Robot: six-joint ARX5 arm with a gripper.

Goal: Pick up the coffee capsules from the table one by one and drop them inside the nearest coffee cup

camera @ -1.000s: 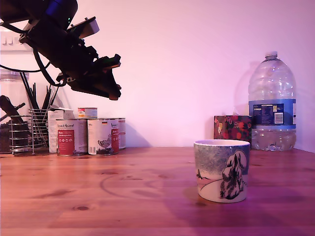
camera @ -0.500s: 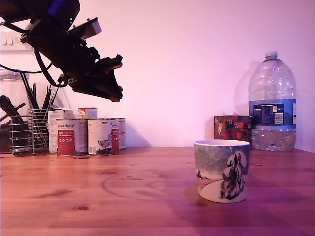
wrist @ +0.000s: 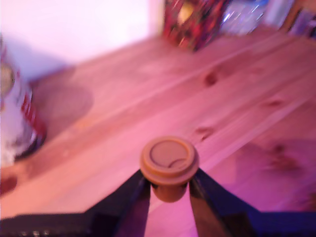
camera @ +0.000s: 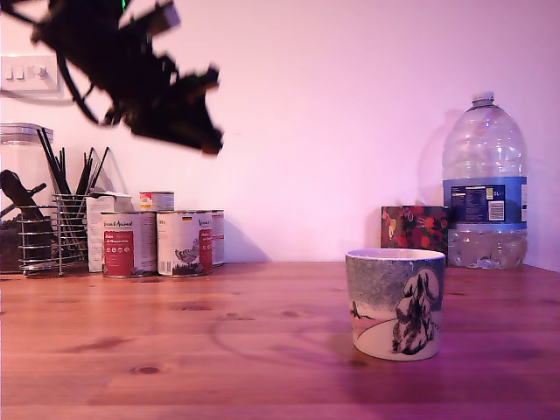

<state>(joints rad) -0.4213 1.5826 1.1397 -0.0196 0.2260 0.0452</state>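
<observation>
The jaws are closed on a brown capsule [wrist: 169, 165], pinching it below its round rim (lid facing the wrist camera). In the exterior view the gripper [camera: 206, 140] hangs blurred, high at about 10 o'clock, well above the counter [camera: 219, 350]. The cup [camera: 395, 304] stands on the counter at about 4 o'clock, well apart from it. Cans [camera: 157, 242] stand below the gripper by the wall; a water bottle [camera: 484, 184] stands at 3 o'clock.

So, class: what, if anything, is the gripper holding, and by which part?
The gripper holds a brown coffee capsule, pinched on its body just under the wider rim.
</observation>
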